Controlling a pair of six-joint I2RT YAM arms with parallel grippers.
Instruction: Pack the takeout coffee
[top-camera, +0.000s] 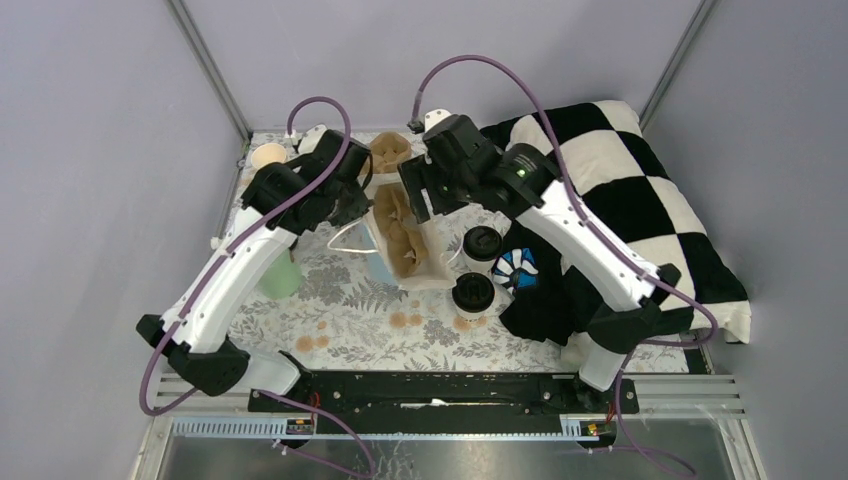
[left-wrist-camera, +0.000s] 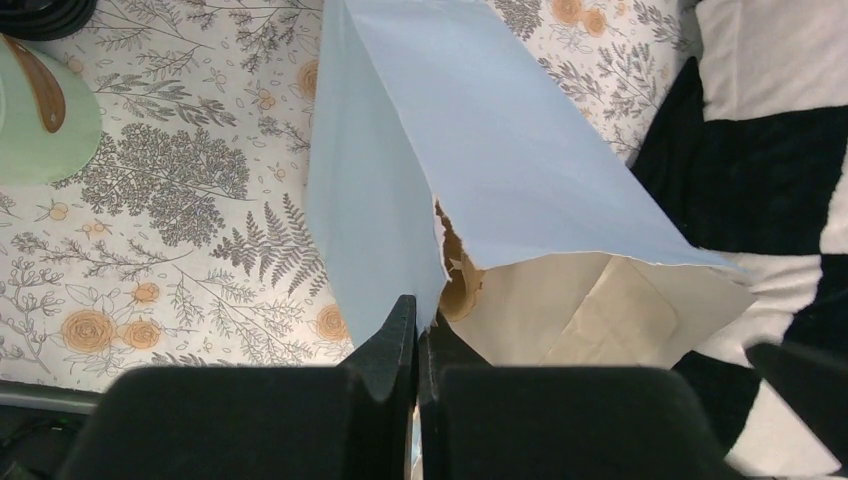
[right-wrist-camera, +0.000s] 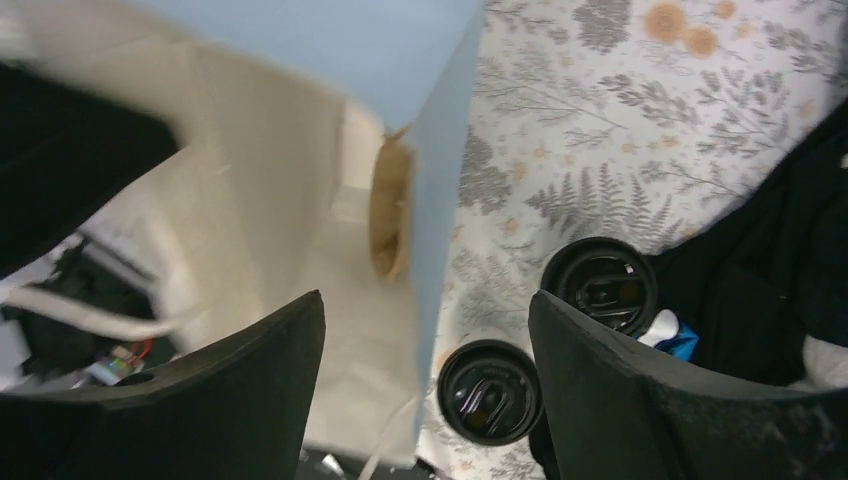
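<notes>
The bag (top-camera: 400, 235) stands mid-counter (top-camera: 340, 300), mouth upward; my left end effector (left-wrist-camera: 417, 325) is at its left rim, my right end effector (right-wrist-camera: 422, 300) over its right wall; just right of the bag stands the far lidded cup (top-camera: 482, 243), with the near lidded cup (top-camera: 473, 292) before it; the blanket (top-camera: 640, 200) lies just beside them, further right; a cup with sticks (top-camera: 281, 275) stands left of the bag, beside my left arm; a stack of cups (top-camera: 268, 155) occupies the far left corner.

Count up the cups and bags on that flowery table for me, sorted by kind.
Black-lidded coffee cups: 2
Mint-green cup: 1
Cream lidless cup stack, counted as one: 1
Blue paper bag: 1
Total: 5
</notes>
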